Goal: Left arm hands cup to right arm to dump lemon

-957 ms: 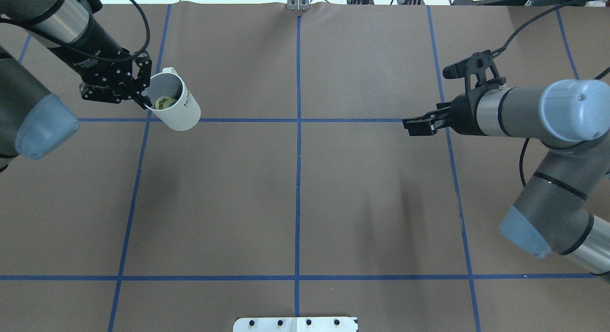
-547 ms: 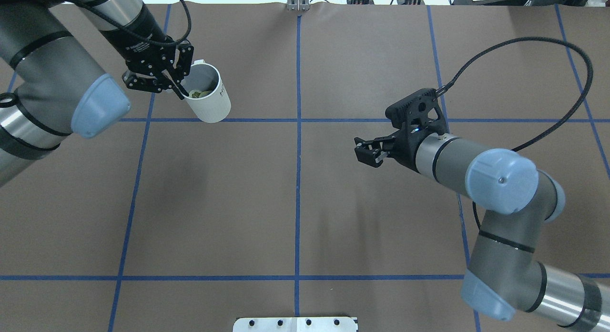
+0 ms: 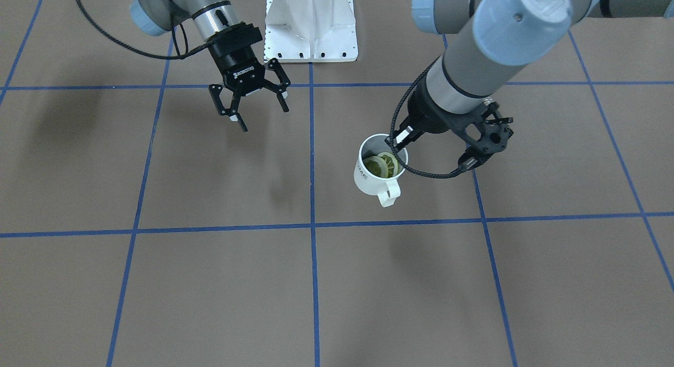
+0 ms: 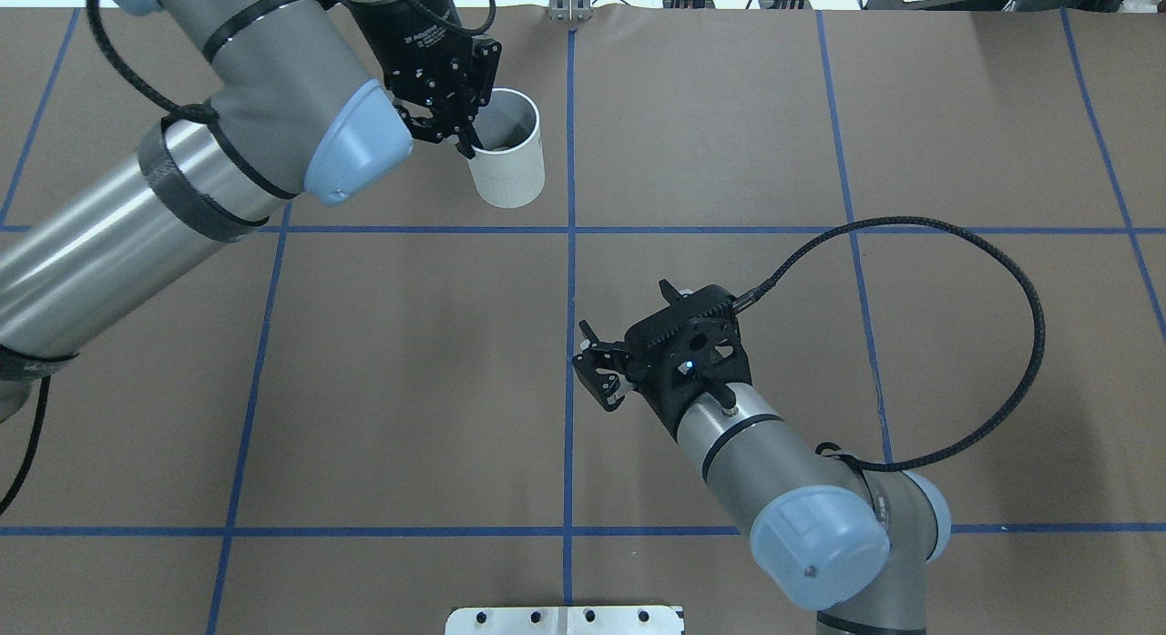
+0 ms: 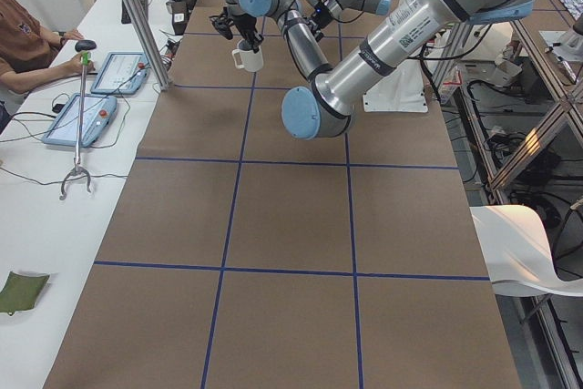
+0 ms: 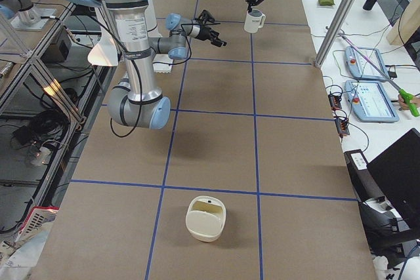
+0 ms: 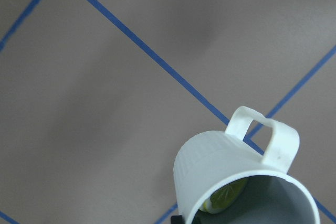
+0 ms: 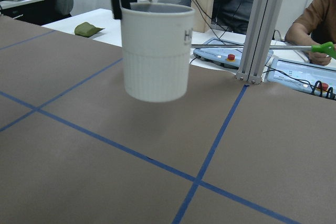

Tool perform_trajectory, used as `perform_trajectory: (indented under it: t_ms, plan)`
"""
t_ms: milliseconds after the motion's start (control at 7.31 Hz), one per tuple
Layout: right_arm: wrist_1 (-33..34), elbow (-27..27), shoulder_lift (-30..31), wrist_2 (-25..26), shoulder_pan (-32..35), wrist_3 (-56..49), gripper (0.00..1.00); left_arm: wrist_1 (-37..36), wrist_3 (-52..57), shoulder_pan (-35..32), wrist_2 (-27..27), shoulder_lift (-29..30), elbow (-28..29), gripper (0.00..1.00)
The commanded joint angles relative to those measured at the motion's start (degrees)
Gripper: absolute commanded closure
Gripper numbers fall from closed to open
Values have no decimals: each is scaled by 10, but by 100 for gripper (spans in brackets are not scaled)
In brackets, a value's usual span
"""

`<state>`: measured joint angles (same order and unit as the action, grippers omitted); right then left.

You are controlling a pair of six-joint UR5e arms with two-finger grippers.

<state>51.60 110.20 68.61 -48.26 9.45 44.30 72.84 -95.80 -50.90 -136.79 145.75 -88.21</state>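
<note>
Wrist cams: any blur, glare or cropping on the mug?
Left wrist: cup in focus but cut off by the bottom edge. Right wrist: cup whole, blurred, no glare. Front-facing: only soft, diffuse shadows on the table.

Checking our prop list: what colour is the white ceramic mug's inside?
Grey; the white ceramic mug shows it best in the overhead exterior view.

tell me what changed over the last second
The left tool carried the cup rightward in the overhead view, toward the table's middle. The right tool swung leftward and down in that view, also toward the middle. Unchanged: left tool shut on the cup's rim, cup off the table, lemon slices inside, handover not made.
</note>
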Motion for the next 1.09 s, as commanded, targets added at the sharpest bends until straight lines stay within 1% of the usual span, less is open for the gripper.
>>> perform_trajectory:
  t_ms: [0, 137, 274, 410, 684, 957]
  plan:
    - [0, -7, -7, 79, -25, 54, 1, 2, -11, 26, 3, 29, 16, 100]
    - [-1, -18, -13, 97, -25, 60, 1, 1, -22, 35, 3, 44, 24, 100]
    - [0, -27, -13, 112, -24, 89, 1, 1, -37, 48, 3, 55, 24, 100]
    - [0, -39, -12, 120, -22, 106, 1, 0, -52, 60, 4, 64, 24, 100]
    - [-4, -41, -14, 120, -11, 108, 1, 0, -72, 72, 4, 75, 23, 100]
    - [-3, -43, -13, 125, -2, 107, 1, 0, -73, 88, 27, 75, 24, 100]
